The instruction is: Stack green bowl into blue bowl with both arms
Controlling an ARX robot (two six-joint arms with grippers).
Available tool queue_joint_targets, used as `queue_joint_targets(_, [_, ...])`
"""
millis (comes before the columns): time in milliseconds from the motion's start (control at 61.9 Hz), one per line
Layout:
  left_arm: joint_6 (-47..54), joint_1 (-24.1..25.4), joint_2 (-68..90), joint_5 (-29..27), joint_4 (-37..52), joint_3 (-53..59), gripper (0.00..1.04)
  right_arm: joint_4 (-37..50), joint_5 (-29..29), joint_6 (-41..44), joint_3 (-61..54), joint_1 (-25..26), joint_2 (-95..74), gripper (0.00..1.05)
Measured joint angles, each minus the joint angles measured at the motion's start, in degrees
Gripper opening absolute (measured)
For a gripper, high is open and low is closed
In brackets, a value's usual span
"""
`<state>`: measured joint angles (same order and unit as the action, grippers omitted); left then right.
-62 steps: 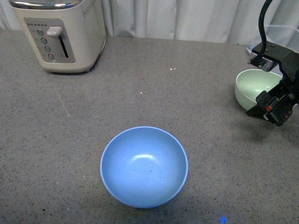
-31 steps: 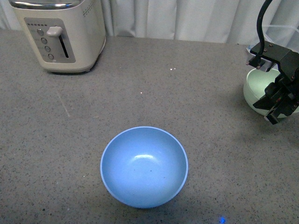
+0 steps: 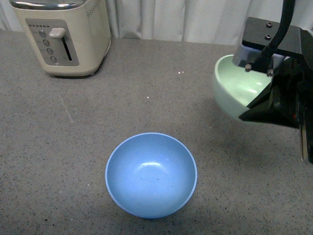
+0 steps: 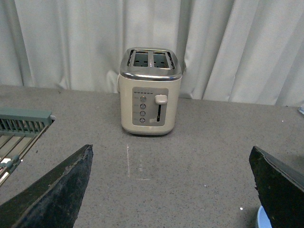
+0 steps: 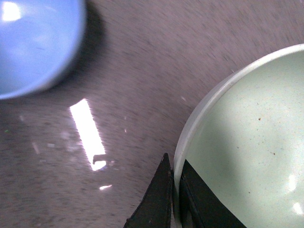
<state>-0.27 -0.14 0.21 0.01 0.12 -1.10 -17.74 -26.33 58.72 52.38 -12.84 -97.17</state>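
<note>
- Only the right wrist view shows the grip itself. The right tool (image 5: 174,187) is closed narrowly on the rim of the green bowl (image 5: 247,142), one dark finger outside the wall and one inside.
- The front view shows the whole setting. The green bowl (image 3: 234,90) hangs tilted at the right, clear of the tabletop (image 3: 146,93), with the right tool (image 3: 250,113) and its boxy black arm partly covering it.
- The blue bowl (image 3: 150,175) sits upright on the tabletop, near the front and well apart from the green bowl.
- A cream toaster (image 3: 61,34) stands at the far left in front of a white curtain (image 3: 195,19).
- Only the left wrist view shows the left tool (image 4: 171,148). Its fingers are spread wide with nothing between them, and it points toward the toaster (image 4: 149,97).
- That view alone shows a slatted rack (image 4: 19,135) at the tabletop's edge.
</note>
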Motion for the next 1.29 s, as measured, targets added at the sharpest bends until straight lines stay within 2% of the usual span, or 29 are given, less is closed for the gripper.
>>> queue_joint_targets(113, [0.0,0.0,0.0,0.0,0.0,0.0,0.98,-2.1,-1.9,3.0,-4.2,-6.7,5.8,0.02])
queue_joint_targets(242, [0.0,0.0,0.0,0.0,0.0,0.0,0.98,-1.5,-2.5,2.6,-7.0,-12.1,7.5,0.02])
queue_joint_targets(501, [0.0,0.0,0.0,0.0,0.0,0.0,0.98,1.4,-2.0,-0.5,-7.0,-18.7,5.8,0.02])
queue_joint_targets(776, [0.0,0.0,0.0,0.0,0.0,0.0,0.98,4.2,0.0,-2.6,-6.0,-22.6,1.4,0.02])
queue_joint_targets(1115, [0.0,0.0,0.0,0.0,0.0,0.0,0.98,5.9,0.5,-4.3,-6.0,-23.8,0.2,0.02])
queue_joint_targets(1147, [0.0,0.0,0.0,0.0,0.0,0.0,0.98,5.9,0.7,-4.3,-6.0,-23.8,0.2,0.05])
queue_joint_targets(1293, [0.0,0.0,0.0,0.0,0.0,0.0,0.98,6.2,-0.9,-10.4,-6.1,-23.3,0.2,0.37])
